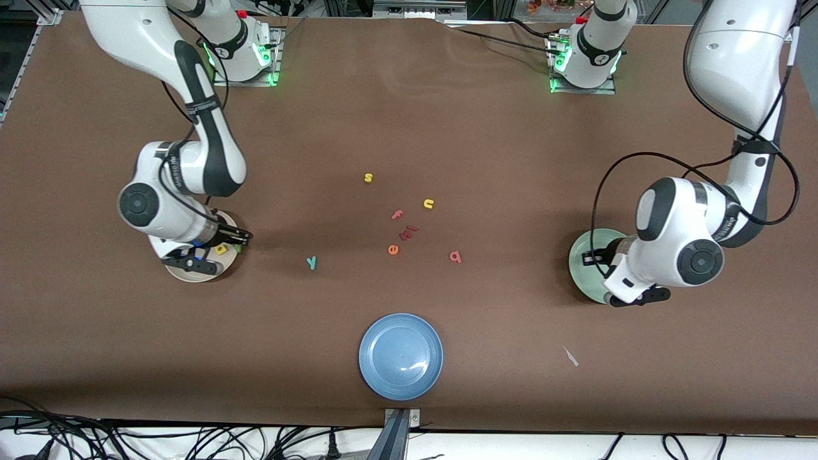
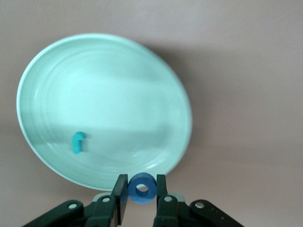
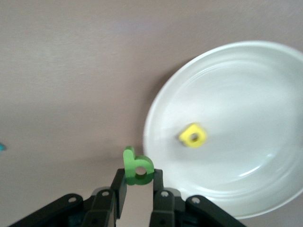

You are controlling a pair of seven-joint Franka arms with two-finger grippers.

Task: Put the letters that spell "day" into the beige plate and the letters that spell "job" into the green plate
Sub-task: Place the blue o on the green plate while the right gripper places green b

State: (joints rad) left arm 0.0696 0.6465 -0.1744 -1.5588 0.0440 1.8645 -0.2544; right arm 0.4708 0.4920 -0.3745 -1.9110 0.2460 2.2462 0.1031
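My right gripper (image 3: pixel 138 176) is shut on the dark green a (image 3: pixel 137 166) and hangs at the rim of the beige plate (image 3: pixel 246 94), on the side toward the table's middle. The yellow d (image 3: pixel 193 135) lies in that plate (image 1: pixel 192 276). At the other end, my left gripper (image 2: pixel 142 183) is shut on the blue ring o (image 2: pixel 142 188), over the edge of the green plate (image 2: pixel 104 94). The teal j (image 2: pixel 79 142) lies in it. On the bare table, the teal y (image 1: pixel 311 262) and red-pink b (image 1: pixel 455 257) lie apart.
A blue plate (image 1: pixel 401 356) sits near the front edge at the middle. Loose letters lie mid-table: yellow s (image 1: pixel 368 177), yellow u (image 1: pixel 428 204), pink f (image 1: pixel 397 214), orange e (image 1: pixel 393 250) and a dark red pair (image 1: pixel 409 232). A paper scrap (image 1: pixel 571 356) lies toward the left arm's end.
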